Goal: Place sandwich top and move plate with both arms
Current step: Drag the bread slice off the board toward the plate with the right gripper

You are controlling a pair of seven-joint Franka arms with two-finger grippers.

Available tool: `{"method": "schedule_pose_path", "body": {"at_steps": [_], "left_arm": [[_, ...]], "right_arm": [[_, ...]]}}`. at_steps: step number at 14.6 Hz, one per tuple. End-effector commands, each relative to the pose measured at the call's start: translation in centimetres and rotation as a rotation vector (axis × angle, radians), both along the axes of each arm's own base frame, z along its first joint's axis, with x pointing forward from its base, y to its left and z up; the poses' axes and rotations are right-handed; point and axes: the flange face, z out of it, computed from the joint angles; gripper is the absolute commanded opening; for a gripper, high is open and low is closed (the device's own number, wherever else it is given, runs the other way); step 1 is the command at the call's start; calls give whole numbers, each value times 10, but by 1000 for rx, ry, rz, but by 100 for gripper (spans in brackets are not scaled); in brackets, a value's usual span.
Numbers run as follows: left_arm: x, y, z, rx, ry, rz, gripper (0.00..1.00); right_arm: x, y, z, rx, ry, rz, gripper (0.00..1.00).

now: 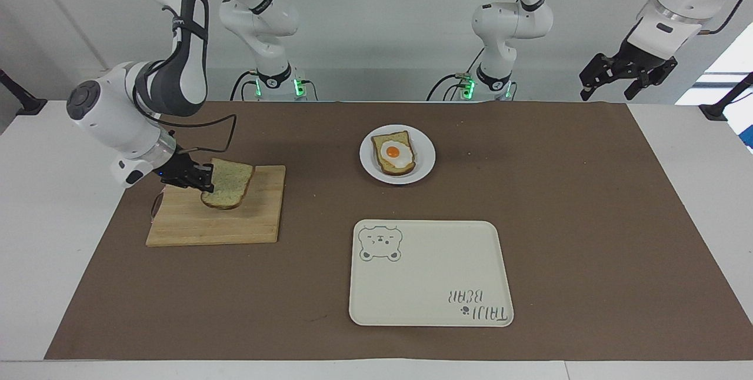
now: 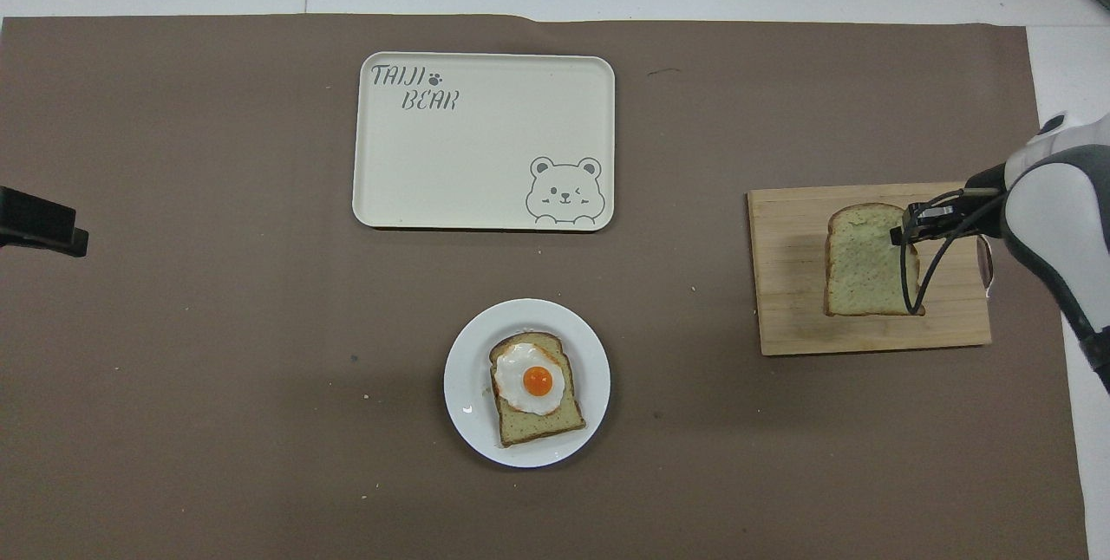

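Gripping the sandwich top (image 1: 228, 190) by one edge with the right claw (image 1: 203, 179), clenched on the crust, slice tilted and lifted clear over the board (image 1: 194, 228), at the right arm's end of the bench (image 1: 676, 192); showing the same in the overhead view, top (image 2: 867, 261) in the right claw (image 2: 902, 235) over the board (image 2: 789, 283)

Hanging raised with the left claw (image 1: 612, 89) released, fingers spread, holding nothing, over the bench edge at the left arm's end, arm waiting; showing only as a dark tip (image 2: 39, 226) at the edge of the overhead view

Sitting on the brown mat (image 1: 588, 221) mid-bench, nearer the robots than the tray (image 1: 429, 286): plate (image 1: 367, 168), carrying the egg bread (image 1: 395, 156); plate (image 2: 464, 387) well apart from the board and from both claws

Lying bare, the tray (image 2: 477, 153), bear drawing in one corner, lettering in another
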Motion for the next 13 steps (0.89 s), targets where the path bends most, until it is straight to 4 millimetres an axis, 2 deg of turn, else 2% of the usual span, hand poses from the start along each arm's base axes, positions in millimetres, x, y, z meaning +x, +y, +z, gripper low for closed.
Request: {"method": "schedule_pose_path", "body": {"at_steps": [1, 8, 10, 13], "left_arm": [[-8, 4, 2, 11, 6, -5, 100], [-7, 3, 3, 11, 3, -6, 100], [-7, 3, 2, 11, 4, -6, 100], [-8, 4, 2, 11, 6, -5, 100]], "right_arm": [[-3, 9, 11, 109, 16, -28, 0], [-16, 48, 14, 203, 102, 23, 0], [-19, 69, 12, 204, 122, 51, 0], [-23, 111, 11, 199, 148, 78, 0]]}}
